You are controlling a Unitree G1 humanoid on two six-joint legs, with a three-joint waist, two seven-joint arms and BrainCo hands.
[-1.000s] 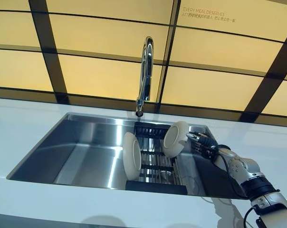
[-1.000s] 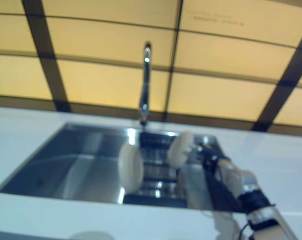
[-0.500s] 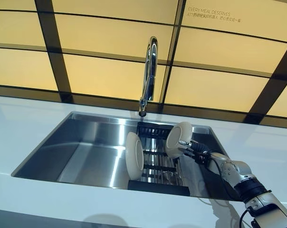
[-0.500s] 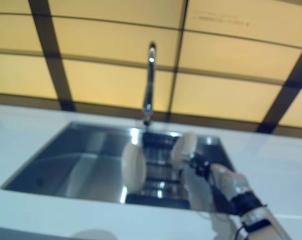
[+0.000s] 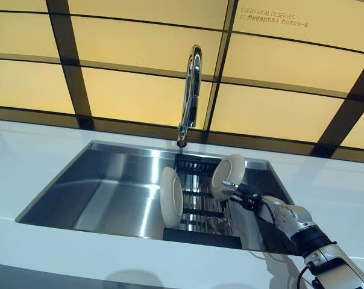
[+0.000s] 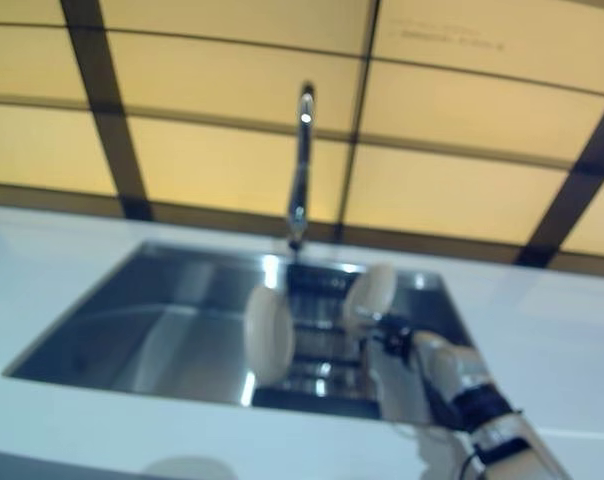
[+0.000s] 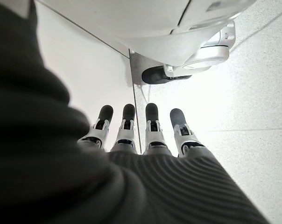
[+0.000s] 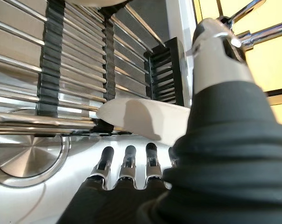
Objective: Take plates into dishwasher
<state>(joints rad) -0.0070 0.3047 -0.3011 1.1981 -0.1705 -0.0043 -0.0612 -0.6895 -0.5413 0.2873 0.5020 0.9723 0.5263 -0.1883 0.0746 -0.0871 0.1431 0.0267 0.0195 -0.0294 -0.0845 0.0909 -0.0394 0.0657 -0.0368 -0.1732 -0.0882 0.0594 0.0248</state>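
Both white plates (image 5: 170,197) stand in the sink's rack (image 5: 201,212), none moved yet; the right hand (image 5: 245,191), fingers straight, reaches the right-edge plate (image 5: 226,176).

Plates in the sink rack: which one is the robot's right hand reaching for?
The right-side plate, leaning at the rack's back; the right hand is at its edge. The other plate stands apart, further left.

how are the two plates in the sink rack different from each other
The left plate stands near the front end of the rack, nearly edge-on to the head camera; the right plate stands farther back and shows more of its round face. The right hand reaches the right plate with fingers extended; nothing is near the left plate. Both are off-white and stand on edge.
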